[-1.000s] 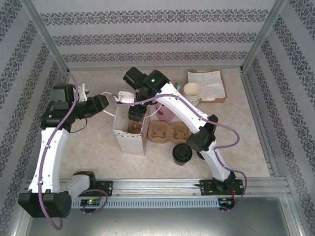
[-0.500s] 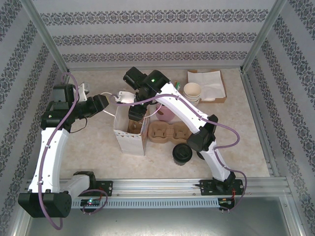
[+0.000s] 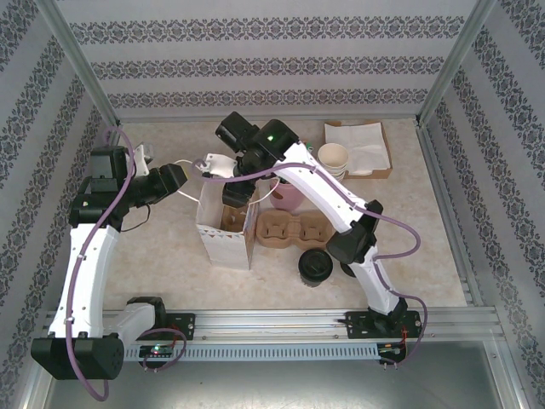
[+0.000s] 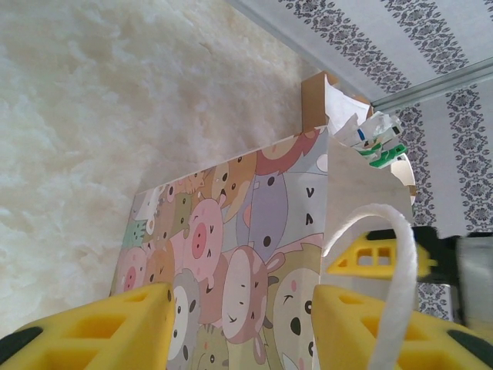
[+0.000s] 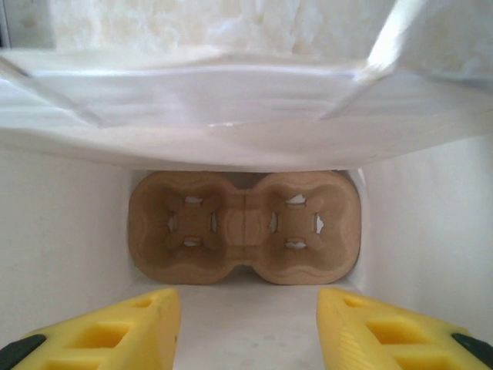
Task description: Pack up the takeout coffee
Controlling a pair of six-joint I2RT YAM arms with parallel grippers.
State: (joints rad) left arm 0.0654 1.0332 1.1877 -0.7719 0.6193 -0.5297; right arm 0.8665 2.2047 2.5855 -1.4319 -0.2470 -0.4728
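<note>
Hardly anything has shifted since the earlier view: my right arm has nudged slightly over the paper bag [image 3: 223, 239], and the takeout coffee [image 3: 315, 266] has stayed where it stood.

The right gripper [image 5: 246, 308] hangs in the mouth of the bag with its jaws apart and nothing between them. Straight below them lies a cardboard carrier [image 5: 245, 227], flat on the bag floor, both holes unfilled. The left gripper [image 4: 243, 308] sits just beside the bag's printed side, its jaws also apart. The white handle [image 4: 400, 239] loops over one finger, so I read that handle as hooked, not pinched, to keep the bag open.

The coffee is well apart from both pairs of jaws. It stands upright on the table back by the right arm's elbow, outside the bag, with its black lid on.

I judge the cup to be light and its paper wall soft, so a hard squeeze would buckle it or pop the lid. The plastic lid looks slick. I would take it across the paper wall just under the lid rim, gently, and keep it upright.
</note>
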